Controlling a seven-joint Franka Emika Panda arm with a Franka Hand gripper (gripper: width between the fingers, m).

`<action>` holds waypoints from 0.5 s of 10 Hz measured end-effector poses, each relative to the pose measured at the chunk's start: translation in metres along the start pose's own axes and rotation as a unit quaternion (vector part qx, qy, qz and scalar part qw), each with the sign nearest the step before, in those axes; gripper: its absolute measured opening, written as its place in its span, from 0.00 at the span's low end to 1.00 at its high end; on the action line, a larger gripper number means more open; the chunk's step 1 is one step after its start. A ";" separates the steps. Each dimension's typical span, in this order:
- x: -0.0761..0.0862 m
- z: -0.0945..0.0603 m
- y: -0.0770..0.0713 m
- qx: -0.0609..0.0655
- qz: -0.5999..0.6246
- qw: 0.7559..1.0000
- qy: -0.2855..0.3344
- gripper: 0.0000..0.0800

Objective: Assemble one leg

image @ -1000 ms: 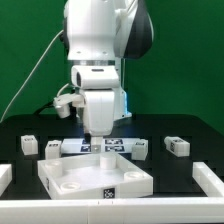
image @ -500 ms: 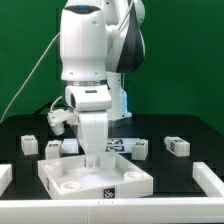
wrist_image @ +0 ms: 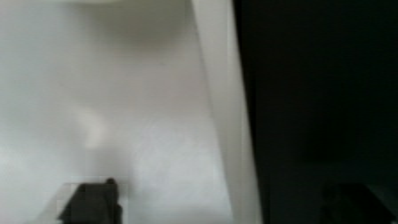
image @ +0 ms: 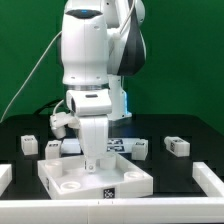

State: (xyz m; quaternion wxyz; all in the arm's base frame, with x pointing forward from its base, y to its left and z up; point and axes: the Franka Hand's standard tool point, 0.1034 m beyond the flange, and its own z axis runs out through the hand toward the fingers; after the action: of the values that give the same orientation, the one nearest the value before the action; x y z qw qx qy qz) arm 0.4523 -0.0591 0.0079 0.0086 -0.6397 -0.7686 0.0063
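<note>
1. Black table [image: 175, 168] across the whole scene, in front of a green backdrop.
2. Large white arm [image: 95, 70] in the middle, reaching straight down.
3. Square white tray [image: 65, 188] with corner sockets, flat on the near middle of the table, directly under the arm.
4. Marker board [image: 116, 147] just beyond the far edge of the tray, partly hidden by the arm.
5. Three small white blocks [image: 27, 145] in the same far row: two toward the exterior view's left, one just right of the marker board.
6. Leg [image: 177, 146]: small white block with a black-and-white square tag showing. Alone on the table at the far right of the exterior view, apart from the tray and well away from the arm.
7. Gripper [image: 93, 163] low over the far middle part of the tray, at or just above its surface. Jaws wide open: two dark fingers [wrist_image: 89, 203] in the blurred wrist view, one against a white surface, the other faint against the black table.
8. Against half a second ago: arm slightly lower. Against a full second ago: gripper clearly lower, then well above the tray. Tray, leg and blocks unmoved.
</note>
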 end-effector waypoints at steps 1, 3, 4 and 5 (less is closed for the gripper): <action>0.000 0.000 0.000 0.000 0.000 1.000 0.000 0.49; 0.000 0.001 -0.001 0.001 0.001 1.000 0.000 0.32; 0.000 0.001 -0.001 0.001 0.001 1.000 0.000 0.10; -0.001 0.001 -0.001 0.001 0.003 1.000 0.000 0.10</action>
State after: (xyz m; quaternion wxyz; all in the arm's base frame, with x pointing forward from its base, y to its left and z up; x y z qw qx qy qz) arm 0.4515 -0.0601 0.0072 0.0092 -0.6417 -0.7669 0.0070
